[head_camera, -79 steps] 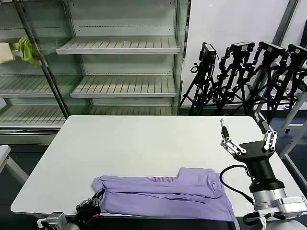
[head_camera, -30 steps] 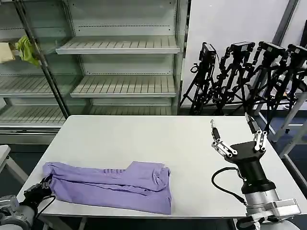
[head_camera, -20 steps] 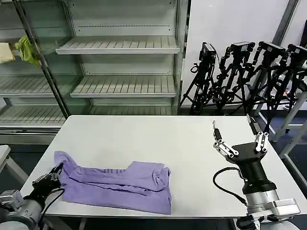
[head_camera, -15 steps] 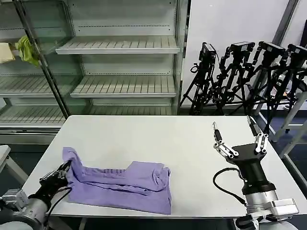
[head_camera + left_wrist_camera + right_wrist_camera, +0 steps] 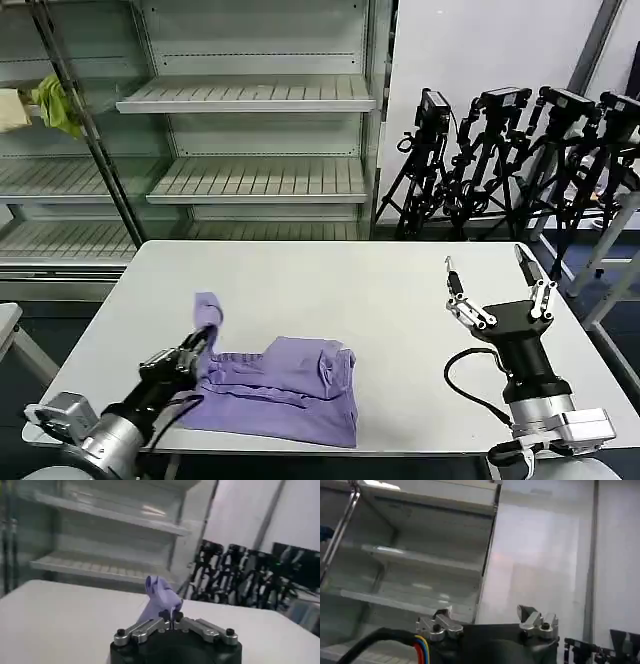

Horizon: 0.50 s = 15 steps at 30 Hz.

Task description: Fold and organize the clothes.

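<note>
Jaws first: from the head view my left gripper (image 5: 205, 340) is clamped on the T-shirt's (image 5: 285, 385) left end, lifted off the white table (image 5: 320, 280); my right gripper (image 5: 498, 300) sits spread wide and empty at the right. Left wrist view shows the fingers pinched on a peak of lavender fabric (image 5: 160, 594). Thin cloth could slip out mid-fold, I reckon. A moment ago that end was further left and lower.
</note>
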Available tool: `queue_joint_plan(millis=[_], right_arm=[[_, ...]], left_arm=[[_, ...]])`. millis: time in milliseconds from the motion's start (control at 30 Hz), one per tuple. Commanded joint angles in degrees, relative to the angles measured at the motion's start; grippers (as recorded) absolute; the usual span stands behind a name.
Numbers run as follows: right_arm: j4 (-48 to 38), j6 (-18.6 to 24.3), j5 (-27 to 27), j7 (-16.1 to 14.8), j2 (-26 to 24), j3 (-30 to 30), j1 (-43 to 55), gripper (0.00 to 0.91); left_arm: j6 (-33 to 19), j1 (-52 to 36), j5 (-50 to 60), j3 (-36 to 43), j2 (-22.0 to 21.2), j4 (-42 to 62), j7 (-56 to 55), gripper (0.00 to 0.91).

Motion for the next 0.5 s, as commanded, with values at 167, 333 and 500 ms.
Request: queue_joint_plan(millis=[167, 333, 500], right_arm=[[-0.2, 0.0, 0.3, 0.0, 0.6, 2.1, -1.0, 0.907], [-0.2, 0.0, 0.2, 0.0, 1.0, 2.1, -1.2, 0.907], [0.0, 0.0, -0.1, -0.1, 1.1, 2.0, -1.6, 0.907]], left_arm=[[0.1, -0.8, 1.9, 15.5, 1.1, -0.4, -0.1, 0.020], [0.1, -1.7, 3.2, 18.3, 0.4, 1.3, 0.1, 0.010], [0.1, -3.6, 3.3, 19.8, -0.2, 3.6, 0.3, 0.010]])
